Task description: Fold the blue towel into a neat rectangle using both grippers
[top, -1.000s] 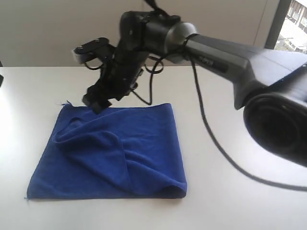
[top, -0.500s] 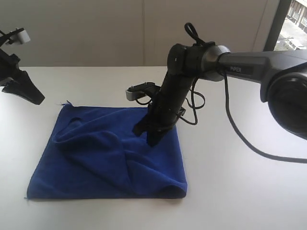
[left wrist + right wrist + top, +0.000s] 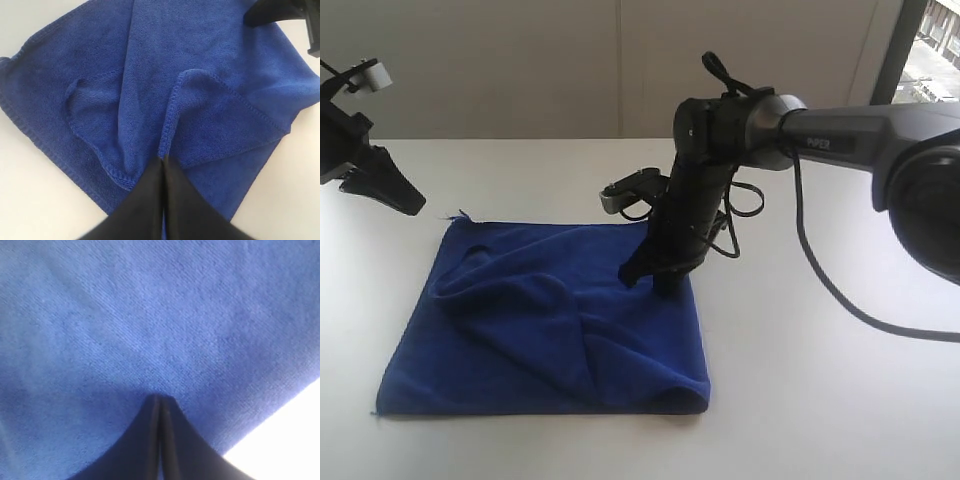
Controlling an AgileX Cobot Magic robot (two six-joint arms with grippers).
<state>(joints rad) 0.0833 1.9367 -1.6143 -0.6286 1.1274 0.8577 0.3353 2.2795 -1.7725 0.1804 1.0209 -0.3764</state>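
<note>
The blue towel (image 3: 520, 330) lies on the white table (image 3: 800, 420), roughly folded, with a loose flap and wrinkles across its middle. My right gripper (image 3: 650, 283) is shut, pointing down at the towel's far right part, near its right edge; whether it touches the cloth cannot be told. Its wrist view shows the shut gripper (image 3: 160, 397) and plain blue towel (image 3: 150, 315). My left gripper (image 3: 410, 205) hangs shut and empty in the air, left of the towel's far left corner. The left wrist view shows this gripper (image 3: 163, 159) above the towel (image 3: 150, 75) and its stitched flap.
A black cable (image 3: 820, 290) trails from the right arm over the table on the right. A pale wall (image 3: 520, 70) stands behind the table, and a window (image 3: 930, 50) is at the top right. Bare table surrounds the towel.
The right gripper left the towel's far left corner and swung to its far right part. The left arm came into view at the left. The towel has not moved.
</note>
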